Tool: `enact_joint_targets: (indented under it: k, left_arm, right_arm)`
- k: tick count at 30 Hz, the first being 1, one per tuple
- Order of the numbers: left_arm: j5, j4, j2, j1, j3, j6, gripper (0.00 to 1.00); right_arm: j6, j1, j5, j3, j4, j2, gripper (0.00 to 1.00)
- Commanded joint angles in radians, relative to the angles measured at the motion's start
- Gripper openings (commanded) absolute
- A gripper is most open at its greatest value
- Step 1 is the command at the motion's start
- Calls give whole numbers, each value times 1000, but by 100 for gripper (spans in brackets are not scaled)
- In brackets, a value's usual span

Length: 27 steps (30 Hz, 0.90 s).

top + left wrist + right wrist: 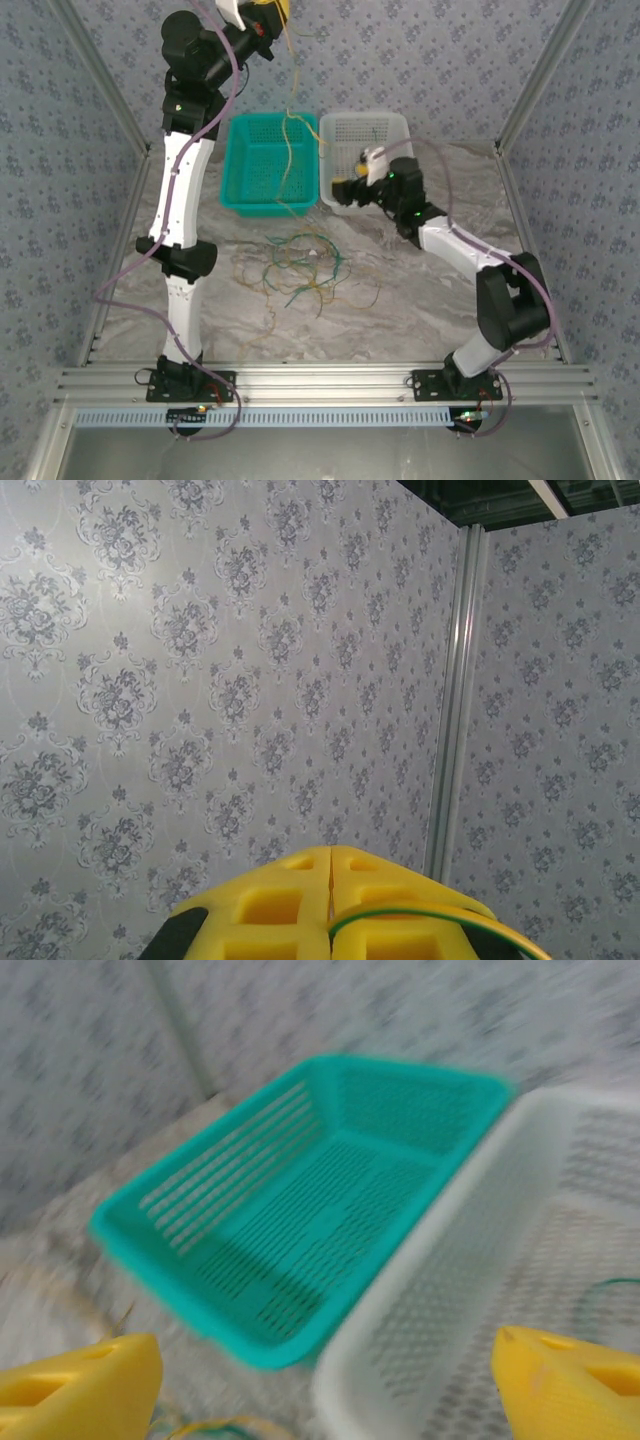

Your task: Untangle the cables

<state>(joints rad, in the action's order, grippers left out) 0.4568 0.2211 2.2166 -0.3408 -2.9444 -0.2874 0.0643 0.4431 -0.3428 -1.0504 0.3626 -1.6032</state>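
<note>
A tangle of dark green and yellow-tan cables [300, 265] lies on the marble table in front of the baskets. My left gripper [270, 12] is raised high at the back, shut on one yellow-tan cable [291, 120] that hangs down past the teal basket [268, 160] into the tangle. In the left wrist view the yellow fingers [290, 900] press together with a yellow-green cable [440, 917] pinched between them. My right gripper [347, 184] hovers at the white basket's [385, 128] near left corner, its fingers [80, 1390] wide open with nothing between them.
In the right wrist view the teal basket [300, 1210] and white basket [450, 1290] stand side by side; a green strand [610, 1285] lies in the white one. A cable loop [215, 1428] lies on the table below. Patterned walls and aluminium posts [455, 700] enclose the table.
</note>
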Motion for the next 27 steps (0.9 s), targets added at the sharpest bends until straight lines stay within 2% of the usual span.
enact_joint_targets:
  k: [1,7,9,10,12,13,15,17,22,27]
  left_arm:
    - [17,-27,11,-6,-54,-28,0]
    - [26,-26,11,-6,-74,-51,0]
    - [26,-23,11,-6,-81,-55,0]
    - [28,-20,11,-6,-86,-53,0]
    - [28,0,11,-6,-104,-50,0]
    - [28,11,11,-6,-113,-46,0]
    - [30,44,12,-6,-139,-36,0]
    - [21,95,18,-3,-180,-19,0]
    - [23,246,-3,23,-237,10,0]
    - [-118,536,-55,28,-237,155,0]
  right_arm:
    - [-127,114,-95,-5,157,-30,88]
    - [-140,207,-81,-81,209,-145,89]
    - [-137,221,-74,-119,226,-196,85]
    - [-129,221,-76,-132,236,-217,79]
    - [-107,216,-56,-176,267,-254,57]
    - [-98,211,-49,-185,281,-267,44]
    - [-82,202,-17,-213,277,-279,9]
    - [-82,194,-22,-230,265,-271,1]
    - [-40,173,-27,-316,165,-231,0]
    - [82,116,-41,-471,36,-210,0]
